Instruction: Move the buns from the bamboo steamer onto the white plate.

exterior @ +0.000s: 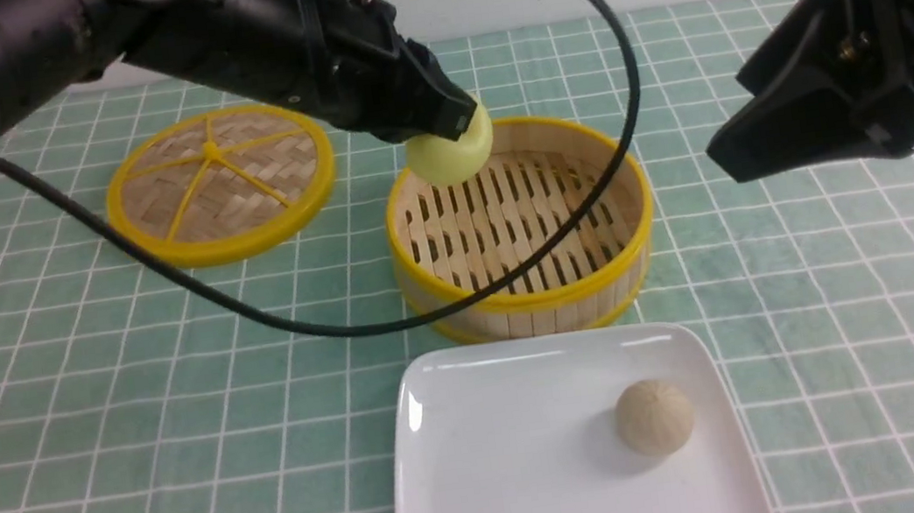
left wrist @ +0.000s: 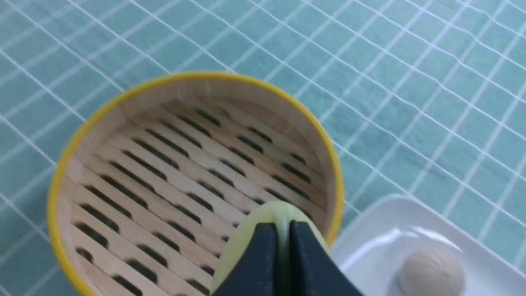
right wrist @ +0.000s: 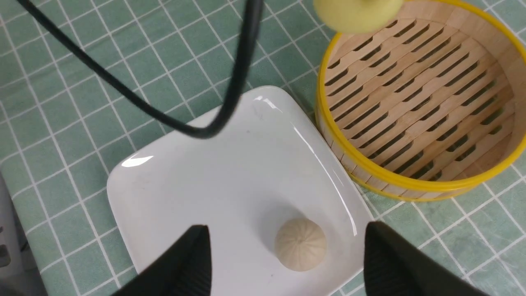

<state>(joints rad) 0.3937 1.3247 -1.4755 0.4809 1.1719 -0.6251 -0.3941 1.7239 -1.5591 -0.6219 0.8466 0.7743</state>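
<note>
The white plate's left half lies free, with the beige bun at upper right. A black cable crosses the bamboo steamer.

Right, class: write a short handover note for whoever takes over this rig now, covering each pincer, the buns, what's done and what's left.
Left pincer: shut on the yellow bun, held over the bamboo steamer's far rim.
Right pincer: open, empty, raised to the steamer's right.
Beige bun: lying on the white plate. Steamer floor bare.
Done: one bun moved.
Left: carry the yellow bun to the plate and release it.
</note>
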